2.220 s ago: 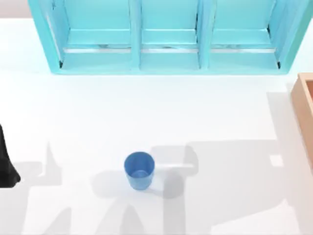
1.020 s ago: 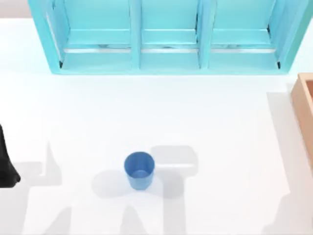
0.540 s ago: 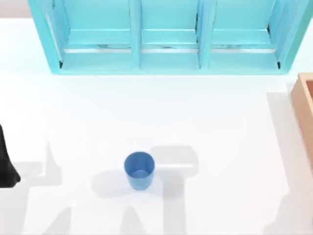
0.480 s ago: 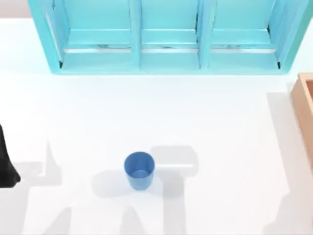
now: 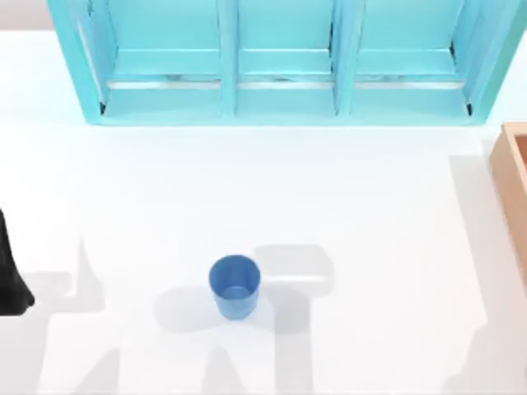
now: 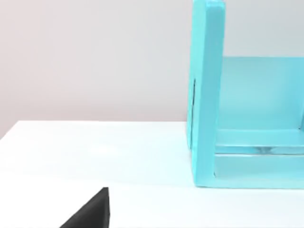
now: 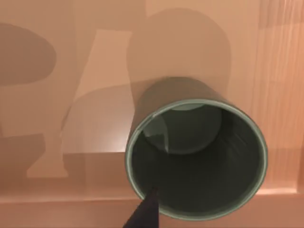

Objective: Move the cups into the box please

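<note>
A blue cup [image 5: 235, 285] is seen upright on the white table [image 5: 370, 197] in the top view, its mouth open upward, toward the near edge and somewhat left of the middle; nothing is touching it, and it is well apart from the box [image 5: 514, 185], of which a tan-orange strip is seen at the right edge of the table; a light-blue shelf [image 5: 280, 62] with three compartments is set along the far side, well apart from the cup; part of the left arm [image 5: 10, 271] is seen as a dark shape at the left edge of the table, away from the cup; in the left wrist view the end wall of the shelf [image 6: 206, 95] is seen standing on the table [image 6: 95, 152], with a dark corner of the left gripper [image 6: 90, 213] low in the frame, and whether its fingers are apart or together cannot be told; in the right wrist view the olive-grey cup [image 7: 195, 156] is seen from above, upright, mouth open, resting on the wood-coloured floor of the box [image 7: 71, 95], with a box wall [image 7: 280, 71] just beside it; a dark finger [image 7: 142, 213] of the right gripper is seen at the cup's rim, and whether the cup is gripped or released cannot be told.
</note>
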{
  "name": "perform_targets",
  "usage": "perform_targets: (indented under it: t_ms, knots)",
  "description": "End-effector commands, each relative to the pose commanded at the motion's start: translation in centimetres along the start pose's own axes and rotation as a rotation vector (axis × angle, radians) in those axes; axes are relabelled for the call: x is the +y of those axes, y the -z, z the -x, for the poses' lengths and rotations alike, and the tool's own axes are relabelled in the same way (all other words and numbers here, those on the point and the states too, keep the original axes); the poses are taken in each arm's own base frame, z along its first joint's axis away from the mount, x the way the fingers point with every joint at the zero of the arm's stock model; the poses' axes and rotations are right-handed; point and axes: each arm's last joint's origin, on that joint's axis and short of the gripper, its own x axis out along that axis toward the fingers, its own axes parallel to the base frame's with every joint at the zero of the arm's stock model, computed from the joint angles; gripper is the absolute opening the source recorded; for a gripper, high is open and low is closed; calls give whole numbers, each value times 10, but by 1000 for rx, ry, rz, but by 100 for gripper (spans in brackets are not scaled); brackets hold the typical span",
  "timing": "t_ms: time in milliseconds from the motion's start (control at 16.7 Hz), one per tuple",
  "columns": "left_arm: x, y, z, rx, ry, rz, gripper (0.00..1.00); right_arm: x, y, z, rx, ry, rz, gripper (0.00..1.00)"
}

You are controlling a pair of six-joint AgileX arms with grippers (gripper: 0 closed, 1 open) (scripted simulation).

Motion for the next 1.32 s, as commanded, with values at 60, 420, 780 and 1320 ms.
perform_targets:
  t_ms: [60, 420, 780, 1320]
  knots:
    - [0, 0, 0, 0, 0, 0, 100, 0, 0, 0, 0, 0, 0, 100]
    - [0, 0, 0, 0, 0, 0, 100, 0, 0, 0, 0, 0, 0, 100]
    - [0, 0, 0, 0, 0, 0, 100, -4, -4, 17, 4, -4, -6, 100]
    - [0, 0, 0, 0, 0, 0, 100, -5, -8, 100, 0, 0, -1, 100]
